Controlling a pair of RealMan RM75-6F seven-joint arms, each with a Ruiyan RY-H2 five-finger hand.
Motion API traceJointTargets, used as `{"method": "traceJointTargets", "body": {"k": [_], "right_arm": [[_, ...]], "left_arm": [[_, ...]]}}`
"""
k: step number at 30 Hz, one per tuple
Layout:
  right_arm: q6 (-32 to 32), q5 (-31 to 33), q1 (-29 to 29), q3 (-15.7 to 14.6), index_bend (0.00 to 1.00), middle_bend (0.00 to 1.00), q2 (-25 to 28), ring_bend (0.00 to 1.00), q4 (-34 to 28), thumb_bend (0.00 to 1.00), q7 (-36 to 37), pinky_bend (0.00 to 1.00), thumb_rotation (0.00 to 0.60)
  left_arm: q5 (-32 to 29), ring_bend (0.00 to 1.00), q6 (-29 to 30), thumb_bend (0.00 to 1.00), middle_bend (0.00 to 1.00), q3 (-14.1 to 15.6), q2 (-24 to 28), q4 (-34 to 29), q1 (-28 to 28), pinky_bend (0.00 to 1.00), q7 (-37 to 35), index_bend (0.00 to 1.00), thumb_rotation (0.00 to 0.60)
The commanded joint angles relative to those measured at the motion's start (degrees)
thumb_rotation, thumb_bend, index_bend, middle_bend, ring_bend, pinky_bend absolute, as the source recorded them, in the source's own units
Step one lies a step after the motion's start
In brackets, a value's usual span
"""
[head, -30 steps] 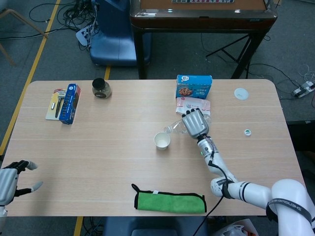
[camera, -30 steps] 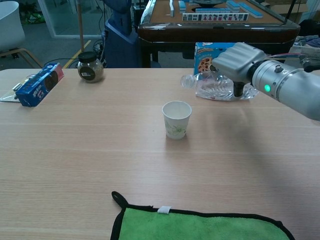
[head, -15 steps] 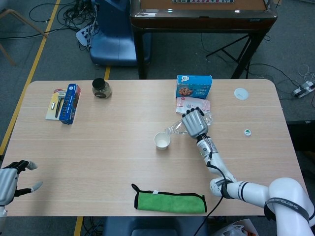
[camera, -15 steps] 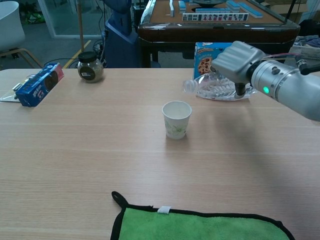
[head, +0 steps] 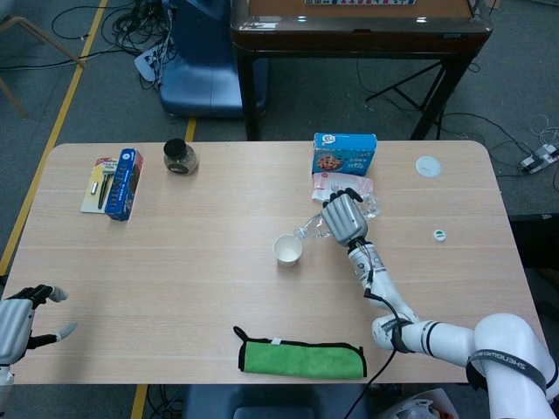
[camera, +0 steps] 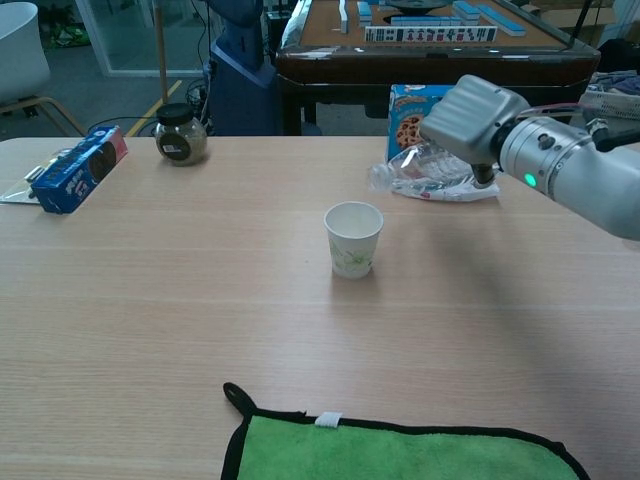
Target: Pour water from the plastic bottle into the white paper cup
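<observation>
A white paper cup (head: 287, 250) (camera: 354, 238) stands upright near the table's middle. My right hand (head: 344, 218) (camera: 467, 116) grips a clear plastic bottle (head: 313, 229) (camera: 415, 169), uncapped and tilted on its side. The bottle's mouth points left toward the cup and hangs above the table a little to the right of the cup's rim. No water stream shows. My left hand (head: 19, 325) is at the table's near left corner with its fingers apart and nothing in it.
A cookie box (head: 344, 152) and a flat pink packet (head: 341, 185) lie behind the bottle. A green cloth (head: 302, 358) lies at the near edge. A dark jar (head: 180, 156) and blue box (head: 123, 182) sit far left; a bottle cap (head: 440, 234) and a lid (head: 427, 166) far right.
My right hand has lifted a little and drawn back toward the cookie box, tipping the bottle's mouth lower. The cup and my left hand have not moved.
</observation>
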Motion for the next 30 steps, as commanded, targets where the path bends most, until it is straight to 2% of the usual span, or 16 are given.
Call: {"method": "traceJointTargets", "body": {"k": [1, 9, 30], "right_arm": [[0.4, 0.3, 0.3, -0.1, 0.61, 0.6, 0.2, 0.51, -0.3, 0.28, -1.2, 0.54, 0.6], [1.2, 1.2, 1.1, -0.4, 0.61, 0.6, 0.1, 0.51, -1.0, 0.28, -4.9, 0.54, 0.6], [2.1, 1.5, 1.6, -1.1, 0.61, 0.6, 1.1, 0.51, -2.2, 0.28, -6.8, 0.54, 0.6]], "left_arm": [[-0.1, 0.46, -0.1, 0.03, 0.49, 0.0, 0.0, 0.0, 0.0, 0.61, -0.1, 0.47, 0.6], [-0.1, 0.46, 0.0, 0.03, 0.49, -0.1, 0.1, 0.0, 0.0, 0.61, -0.3, 0.47, 0.6], [-0.4, 0.46, -0.4, 0.03, 0.49, 0.0, 0.0, 0.0, 0.0, 0.61, -0.2, 0.47, 0.6]]}}
